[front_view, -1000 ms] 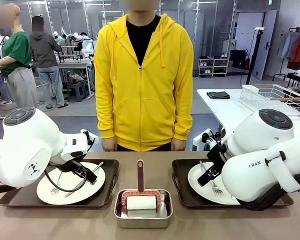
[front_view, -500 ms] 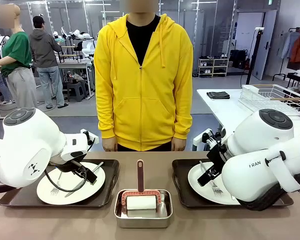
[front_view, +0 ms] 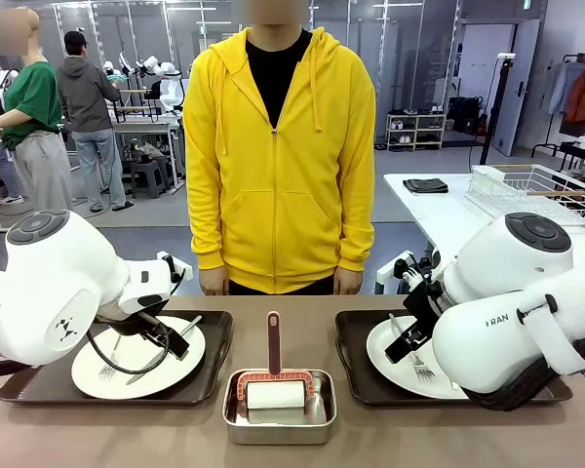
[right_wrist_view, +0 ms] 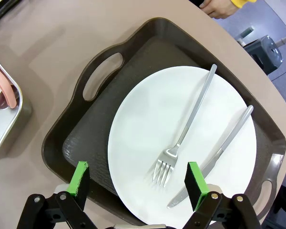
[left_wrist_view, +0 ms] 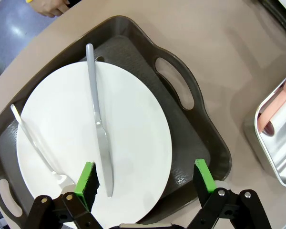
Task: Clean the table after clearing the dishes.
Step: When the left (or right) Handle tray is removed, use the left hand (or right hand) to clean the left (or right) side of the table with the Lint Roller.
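Note:
Two dark brown trays sit on the beige table. The left tray carries a white plate with a knife and a fork. My left gripper hovers open just above that plate's near edge, holding nothing. On the right tray lies another white plate with a fork and a knife. Over it my right gripper hangs open and empty. In the front view both arms bend low over their trays.
A small steel pan with a pink-handled roller stands between the trays at the near edge. A person in a yellow hoodie stands at the far side, hands down. A white table with a wire rack is at the back right.

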`<move>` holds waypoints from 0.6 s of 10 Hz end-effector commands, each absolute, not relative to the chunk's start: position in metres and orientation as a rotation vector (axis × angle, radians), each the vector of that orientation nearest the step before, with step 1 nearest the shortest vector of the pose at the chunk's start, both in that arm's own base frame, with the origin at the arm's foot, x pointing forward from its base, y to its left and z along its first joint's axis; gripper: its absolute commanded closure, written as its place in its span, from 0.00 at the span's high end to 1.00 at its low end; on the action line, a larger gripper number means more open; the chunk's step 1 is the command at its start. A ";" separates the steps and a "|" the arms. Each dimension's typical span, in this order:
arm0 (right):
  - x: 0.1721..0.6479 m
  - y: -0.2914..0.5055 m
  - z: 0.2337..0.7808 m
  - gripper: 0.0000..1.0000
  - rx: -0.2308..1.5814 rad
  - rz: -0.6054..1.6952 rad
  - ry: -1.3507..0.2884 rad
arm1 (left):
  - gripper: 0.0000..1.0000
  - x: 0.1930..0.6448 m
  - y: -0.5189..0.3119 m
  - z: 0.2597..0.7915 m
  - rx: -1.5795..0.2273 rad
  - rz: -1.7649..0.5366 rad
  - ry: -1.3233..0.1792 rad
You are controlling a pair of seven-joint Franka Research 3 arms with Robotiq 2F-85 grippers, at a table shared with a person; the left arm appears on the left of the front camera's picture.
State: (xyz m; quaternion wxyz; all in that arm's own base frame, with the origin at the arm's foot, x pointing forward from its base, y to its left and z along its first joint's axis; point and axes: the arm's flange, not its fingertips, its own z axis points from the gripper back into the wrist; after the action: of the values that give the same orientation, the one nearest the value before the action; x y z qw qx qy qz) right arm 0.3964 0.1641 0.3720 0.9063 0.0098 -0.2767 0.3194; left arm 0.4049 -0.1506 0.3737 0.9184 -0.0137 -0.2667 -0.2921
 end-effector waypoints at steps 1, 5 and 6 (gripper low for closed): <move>0.406 0.158 0.385 1.00 0.084 0.651 -0.546 | 1.00 0.416 -0.145 0.389 -0.049 -0.580 -0.498; 0.442 0.133 0.427 1.00 0.321 0.618 -0.471 | 1.00 0.439 -0.126 0.438 -0.299 -0.588 -0.408; 0.447 0.123 0.439 1.00 0.498 0.558 -0.455 | 1.00 0.443 -0.113 0.447 -0.526 -0.567 -0.392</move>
State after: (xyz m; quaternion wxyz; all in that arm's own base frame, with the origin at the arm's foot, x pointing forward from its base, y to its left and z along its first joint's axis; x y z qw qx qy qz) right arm 0.4334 0.1423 0.4400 0.9111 0.1762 -0.2377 0.2868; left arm 0.4340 -0.1407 0.4436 0.9193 -0.1655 -0.2134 -0.2862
